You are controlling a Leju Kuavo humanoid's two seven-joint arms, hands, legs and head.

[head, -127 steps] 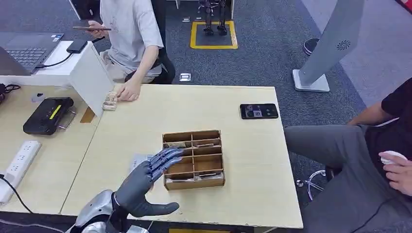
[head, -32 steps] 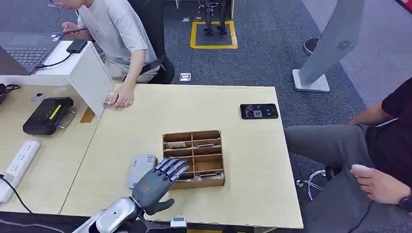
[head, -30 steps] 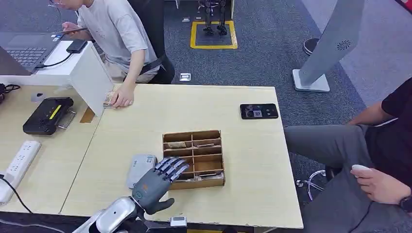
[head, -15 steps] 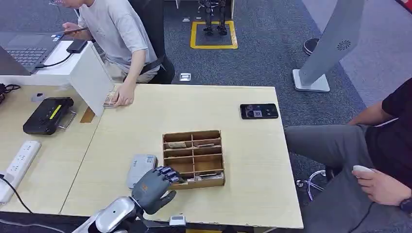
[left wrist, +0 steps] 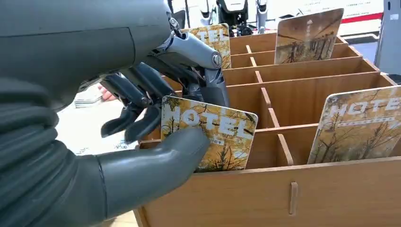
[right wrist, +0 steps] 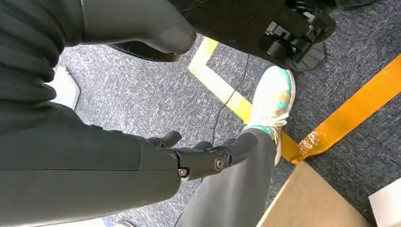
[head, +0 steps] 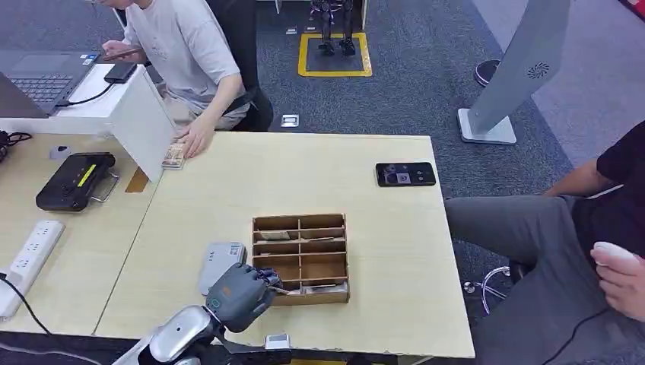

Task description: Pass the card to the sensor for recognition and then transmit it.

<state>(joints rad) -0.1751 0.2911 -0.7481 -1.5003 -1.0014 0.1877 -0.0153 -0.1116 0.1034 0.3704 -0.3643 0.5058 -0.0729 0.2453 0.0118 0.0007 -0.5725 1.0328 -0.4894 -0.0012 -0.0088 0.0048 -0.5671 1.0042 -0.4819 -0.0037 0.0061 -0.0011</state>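
1. Low in the head view, left of centre, the left hand sits at the near-left corner of the wooden box on the table.
2. In the left wrist view that hand pinches a card printed "HOTEL" between thumb and fingers; the card stands tilted in the box's near compartment, its lower edge still inside.
3. Another card leans in the neighbouring near compartment, and two more stand in the far row.
4. The grey sensor lies flat on the table just left of the box.
5. The right hand hangs over the carpet, fingers open, holding nothing.
6. A phone lies toward the table's upper right; a person's hand rests at its upper-left edge.
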